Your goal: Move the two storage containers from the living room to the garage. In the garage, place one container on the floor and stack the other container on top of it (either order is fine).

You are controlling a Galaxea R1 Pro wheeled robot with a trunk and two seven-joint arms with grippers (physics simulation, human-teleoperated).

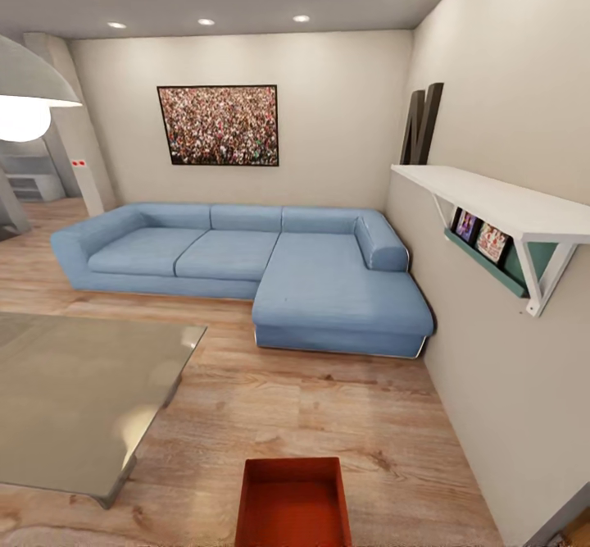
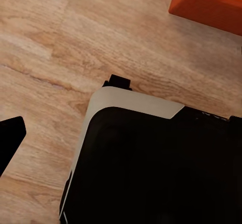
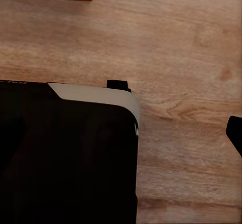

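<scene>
One red-orange storage container [image 1: 292,502] sits on the light wood plank floor [image 1: 270,399], right at the near edge of the head view and dead ahead of the robot. Behind it the blue sectional sofa [image 1: 246,264] fills the far side of the living room. A glass-topped table [image 1: 74,391] takes the near left, and a white wall shelf [image 1: 492,202] juts out on the right.

The wrist views look down past the robot's dark base [image 2: 151,163] at bare planks, with a corner of the container [image 2: 212,4] just beyond it. A dark sliver [image 2: 10,138] at the edge of the left wrist view may be a fingertip, but I cannot tell whether either hand is spread or clenched, and neither is gripping anything I can see.

My worry: the box is very near the base. Roll forward and the base likely shoves it away. Swing left and the table corner could clip an arm.
</scene>
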